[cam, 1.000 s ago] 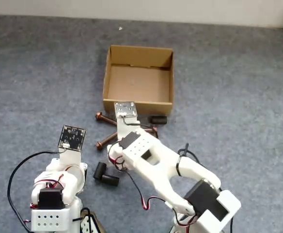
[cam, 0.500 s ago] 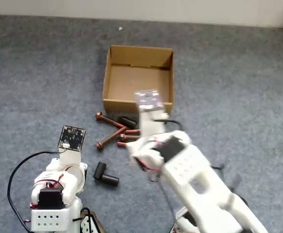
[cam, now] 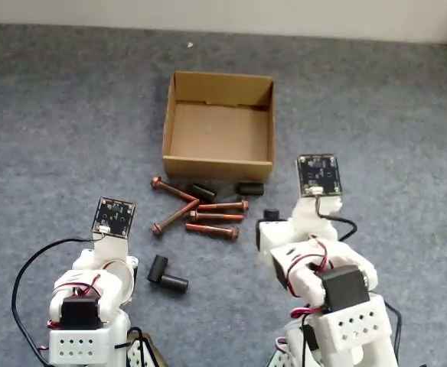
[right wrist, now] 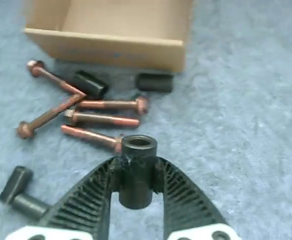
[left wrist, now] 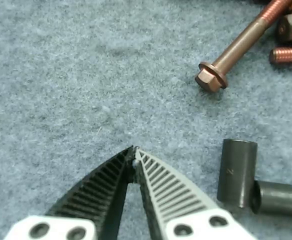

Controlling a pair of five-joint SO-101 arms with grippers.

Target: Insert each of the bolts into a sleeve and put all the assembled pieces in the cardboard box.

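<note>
The right gripper (right wrist: 136,164) clamps a sleeve (right wrist: 137,175), open end up. The bolts (right wrist: 103,119) lie flat just beyond it, toward the far edge of the mat (right wrist: 246,125), short of the box (right wrist: 106,47). The left gripper (left wrist: 134,151) is closed and empty.

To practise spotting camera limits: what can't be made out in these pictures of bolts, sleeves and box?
High view: the right arm's jaws, behind its white plastic wrist.
Left wrist view: the far end of one lying black cylindrical metal sleeve, cut by the picture's edge.
Right wrist view: most of the brown cardboard box, cut by the edge.
</note>
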